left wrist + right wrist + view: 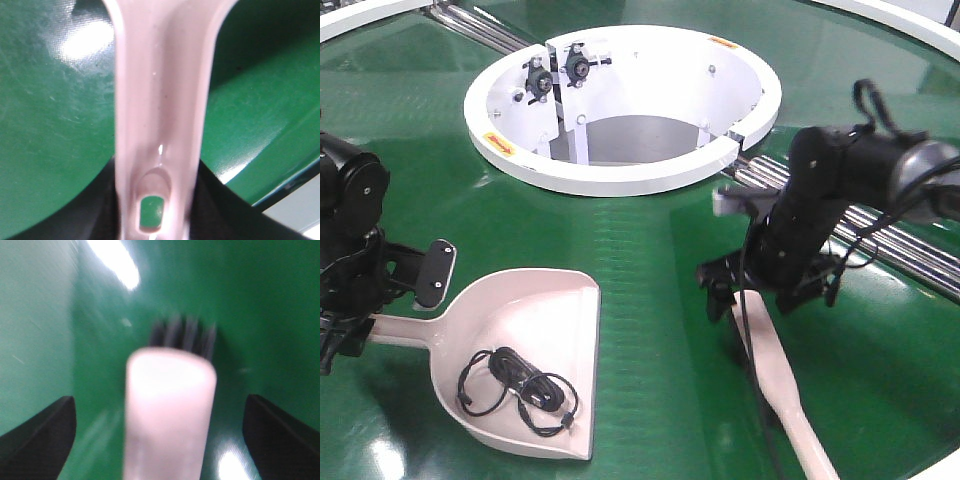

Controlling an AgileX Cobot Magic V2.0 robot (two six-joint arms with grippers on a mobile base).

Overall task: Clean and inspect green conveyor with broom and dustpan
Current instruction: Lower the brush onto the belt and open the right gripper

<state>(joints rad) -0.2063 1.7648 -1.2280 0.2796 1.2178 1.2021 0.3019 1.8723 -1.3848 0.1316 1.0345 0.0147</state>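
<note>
Front view: dustpan (535, 345) holds a black cable (520, 385) on green conveyor (650, 260).

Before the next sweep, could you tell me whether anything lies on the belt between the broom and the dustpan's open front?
Nothing visible does: between the broom and the dustpan there is only bare green conveyor. A black cable already lies inside the pan.

The scene is viewed from the front and above, looking down across the green conveyor (650, 240). The dustpan (162, 100) handle is seen very close from the left wrist; the broom (170, 405) is seen close and blurred from the right wrist. The belt is shared by all views.
</note>
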